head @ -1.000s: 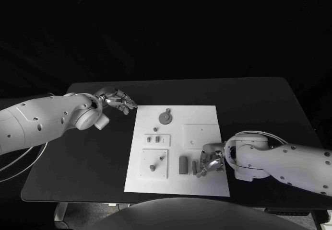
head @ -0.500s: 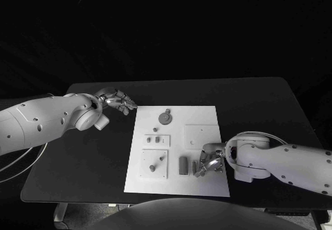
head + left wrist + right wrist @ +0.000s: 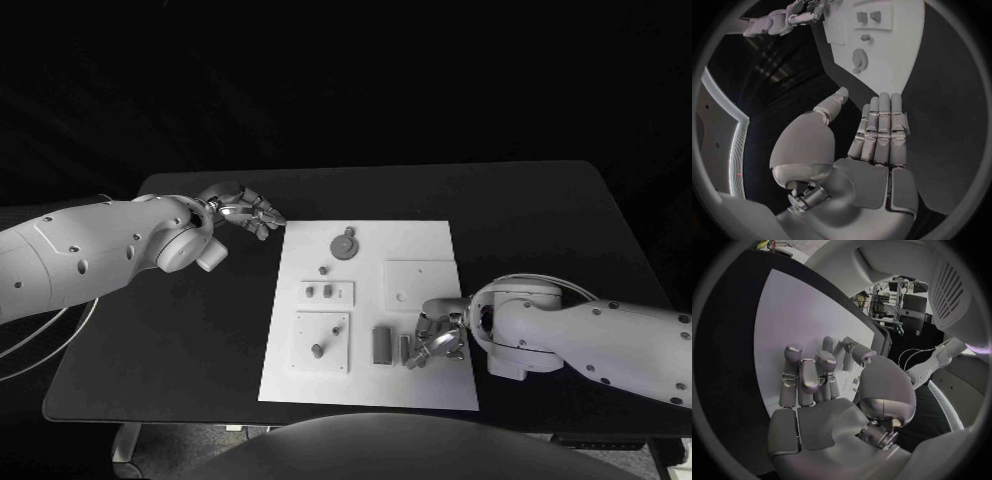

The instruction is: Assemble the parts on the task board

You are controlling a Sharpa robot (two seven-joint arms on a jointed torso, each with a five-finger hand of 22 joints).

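Nearest, at the near right corner of the task board: the right hand, palm down, fingers bent above the white surface, probably set there to work a small part into or out of its seat. Nothing is pinched between those fingertips. Just beside it toward the board's middle, a grey bar lying flat, long axis running from near edge to far edge, one end toward the robot, the other toward the board's far edge; apparently laid out loose for pickup. Toward the near left corner, a raised square plate carrying a short peg standing upright, so axis vertical, pointing up. Farther on, at mid-board near the left edge, a small block with two little pieces seated side by side, and toward the right edge a flat square plate with holes. Close to the far edge, a round disc part lying flat, a small tab on it pointing toward the far edge. Beyond the board's far left corner, above the black table: the left hand, holding nothing, fingers stretched out side by side with the thumb apart, likely parked clear of the board to leave the right hand room.
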